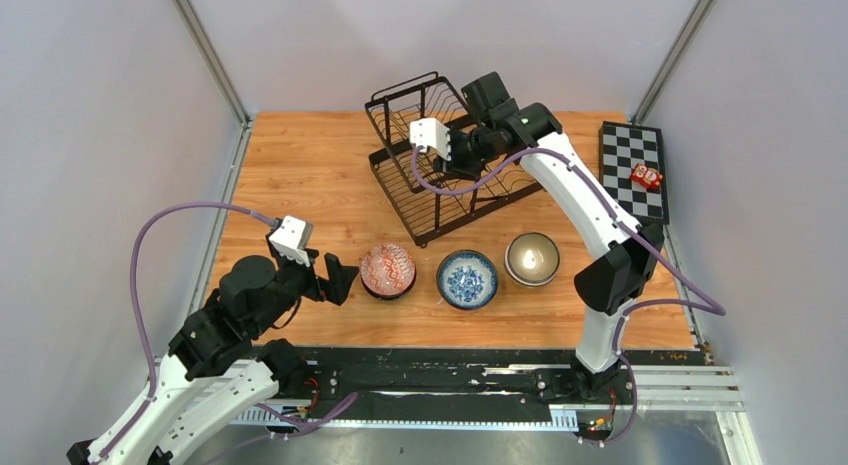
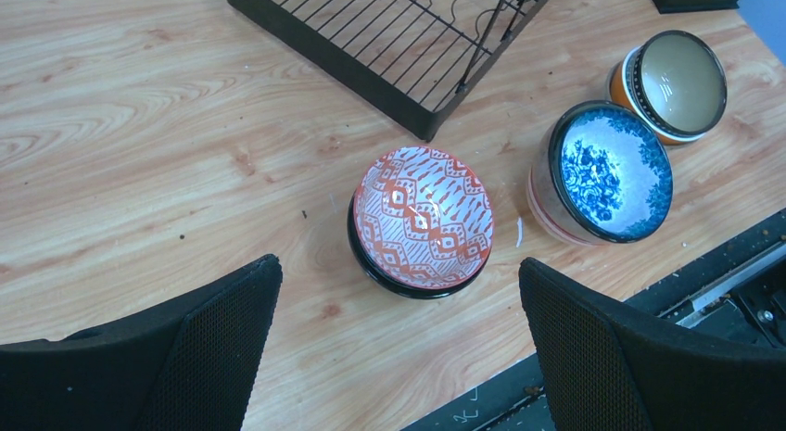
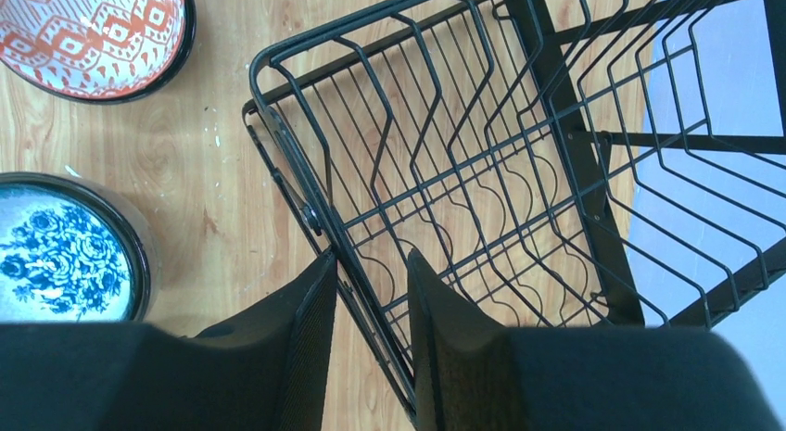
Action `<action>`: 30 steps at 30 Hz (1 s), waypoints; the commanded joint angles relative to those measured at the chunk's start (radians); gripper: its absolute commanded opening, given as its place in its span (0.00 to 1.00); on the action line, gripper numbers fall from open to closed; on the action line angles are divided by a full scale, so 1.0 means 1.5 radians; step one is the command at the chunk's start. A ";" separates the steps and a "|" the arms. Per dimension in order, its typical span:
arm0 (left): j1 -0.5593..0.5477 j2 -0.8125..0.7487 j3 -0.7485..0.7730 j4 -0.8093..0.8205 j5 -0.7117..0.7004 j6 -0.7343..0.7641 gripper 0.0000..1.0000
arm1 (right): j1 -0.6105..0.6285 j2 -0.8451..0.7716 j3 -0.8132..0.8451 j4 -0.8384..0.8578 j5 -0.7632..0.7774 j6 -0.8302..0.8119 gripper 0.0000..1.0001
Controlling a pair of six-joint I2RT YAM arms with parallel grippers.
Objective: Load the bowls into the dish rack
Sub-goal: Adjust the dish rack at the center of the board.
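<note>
Straddling dish rack (image 3: 570, 162) rim, R end effector (image 3: 371, 264), grip unclear, bowls (image 3: 65, 255) cropped

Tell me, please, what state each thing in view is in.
red-patterned bowl: upright, empty, on the table.
blue floral bowl: upright, empty, on the table.
cream-lined bowl: upright, empty, on the table.
dish rack: standing, no bowls in it.
left gripper: fingers wide open, holding nothing.
right gripper: fingers closed on the dish rack's rim.

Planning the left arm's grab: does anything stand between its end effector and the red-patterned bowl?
Nothing visible does. The red-patterned bowl sits right before the open left end effector; the blue-flowered bowl stands apart, off to the side.
</note>
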 commanded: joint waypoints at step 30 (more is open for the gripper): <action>-0.004 -0.009 -0.007 0.002 -0.009 -0.005 1.00 | 0.151 0.214 0.275 0.283 0.387 0.443 0.03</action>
